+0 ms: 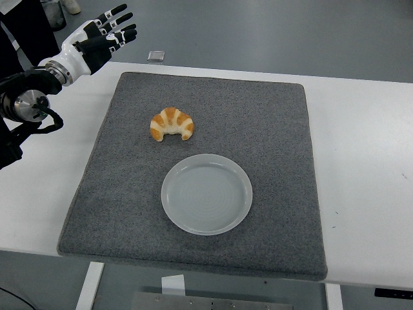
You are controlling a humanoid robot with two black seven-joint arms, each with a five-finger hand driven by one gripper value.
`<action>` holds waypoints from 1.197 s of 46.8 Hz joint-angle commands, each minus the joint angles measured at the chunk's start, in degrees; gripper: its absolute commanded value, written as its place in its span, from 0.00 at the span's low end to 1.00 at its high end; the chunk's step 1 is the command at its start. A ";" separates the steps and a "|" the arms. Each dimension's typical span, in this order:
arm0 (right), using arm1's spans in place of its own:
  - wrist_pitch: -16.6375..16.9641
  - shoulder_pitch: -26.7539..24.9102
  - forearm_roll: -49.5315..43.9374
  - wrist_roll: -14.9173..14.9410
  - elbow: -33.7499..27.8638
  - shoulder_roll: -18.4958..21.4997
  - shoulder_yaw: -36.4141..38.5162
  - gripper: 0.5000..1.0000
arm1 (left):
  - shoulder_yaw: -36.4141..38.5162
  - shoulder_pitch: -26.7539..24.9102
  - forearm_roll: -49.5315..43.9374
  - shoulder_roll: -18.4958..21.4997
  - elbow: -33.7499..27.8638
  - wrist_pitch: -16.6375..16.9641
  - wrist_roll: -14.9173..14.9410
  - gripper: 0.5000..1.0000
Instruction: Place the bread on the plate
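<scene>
A croissant-shaped bread (172, 124) lies on the grey mat (271, 123), just beyond the upper left of an empty white plate (206, 194). My left hand (103, 37) is raised over the table's far left corner, well left of and beyond the bread. Its fingers are spread and hold nothing. The right arm is out of view.
The mat covers most of the white table (368, 148). A small flat grey object (155, 55) lies on the floor beyond the table's far edge. A person's dark and white clothing (26, 19) shows at the top left.
</scene>
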 commanded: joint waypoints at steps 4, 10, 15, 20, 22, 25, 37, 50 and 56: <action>-0.01 0.00 0.00 0.00 0.05 0.00 0.01 0.90 | 0.09 0.07 0.22 0.00 0.03 -0.09 0.01 0.98; -0.01 0.00 0.00 0.00 0.05 0.00 0.01 0.90 | 0.09 -0.02 0.22 0.00 -0.05 -0.09 0.01 0.98; -0.01 0.00 0.00 0.00 0.05 0.00 0.01 0.90 | 0.09 -0.02 0.22 0.00 -0.05 -0.09 0.01 0.98; -0.01 0.00 0.00 0.00 0.05 0.00 0.01 0.90 | 0.09 -0.02 0.22 0.09 -0.05 -0.27 0.01 0.98; -0.01 0.00 0.00 0.00 0.05 0.00 0.01 0.90 | 0.01 0.07 0.22 0.09 -0.05 -0.53 0.01 0.98; -0.01 0.00 0.00 0.00 0.05 0.00 0.01 0.90 | 0.01 -0.02 0.22 0.09 -0.14 -0.71 0.01 0.98; -0.09 0.00 0.00 0.00 0.05 0.00 0.01 0.90 | 0.01 -1.34 0.22 0.88 -2.95 -0.01 0.10 0.98; -0.18 0.00 0.17 0.00 -0.03 0.00 0.01 0.90 | 0.44 -3.18 0.40 9.57 -18.14 8.60 0.27 0.97; -0.18 0.00 0.17 0.00 -0.03 0.00 0.01 0.90 | 0.89 -3.45 3.90 12.47 -26.49 13.70 0.27 0.96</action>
